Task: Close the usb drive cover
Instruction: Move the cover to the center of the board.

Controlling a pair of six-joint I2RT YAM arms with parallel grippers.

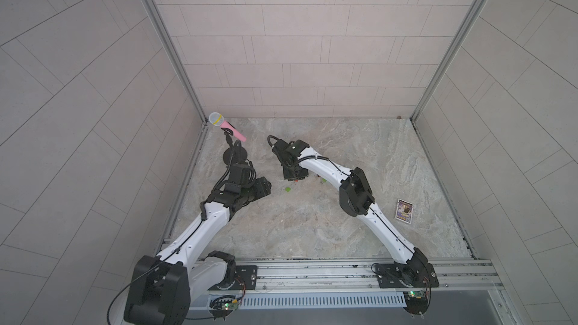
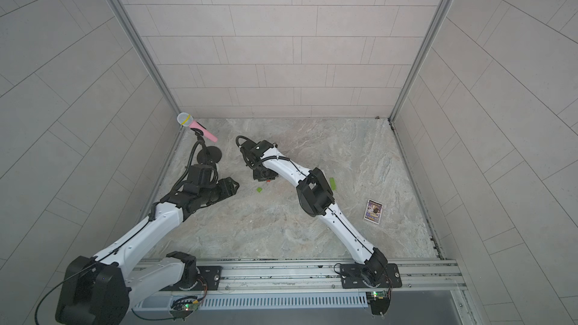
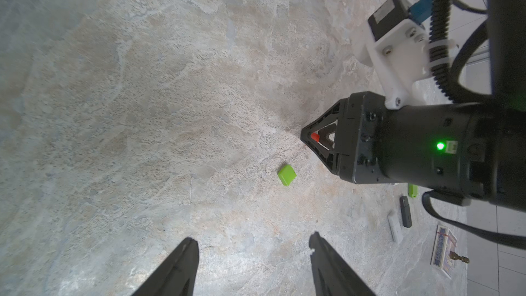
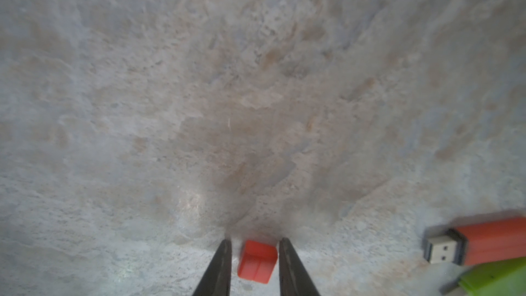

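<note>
Right gripper (image 4: pixel 255 241) is down at the tabletop (image 4: pixel 256 81), pointing at it from above. In the right wrist view its two fingers (image 4: pixel 219 266) straddle the red cap (image 4: pixel 257 261), which lies flat on the stone surface. One finger sits against the cap's side, while a thin strip of tabletop shows between the cap and the other finger. So the jaws are narrowly apart around the cap, not pinching it.

The red usb drive (image 4: pixel 484 244) lies off to one side of the cap, well apart from it, with its metal connector (image 4: pixel 439 249) bare and turned toward the cap. A green drive (image 4: pixel 498 277) lies just beside it.

Left gripper (image 3: pixel 252 237) hangs above the tabletop with its fingers spread wide and nothing between them. Its wrist camera looks across at the right gripper, where the red cap shows as a small spot between the finger frames. A loose green cap (image 3: pixel 287 175) lies on the tabletop between the two grippers, and it shows in both top views (image 1: pixel 287 189) (image 2: pixel 259 189).

Beyond the right arm I see a black drive (image 3: pixel 405 212) and a pale one (image 3: pixel 395 226) lying side by side. A printed card (image 1: pixel 405 211) lies flat toward the right side. A pink toy microphone (image 1: pixel 226 126) on a stand is in the far left corner.
</note>
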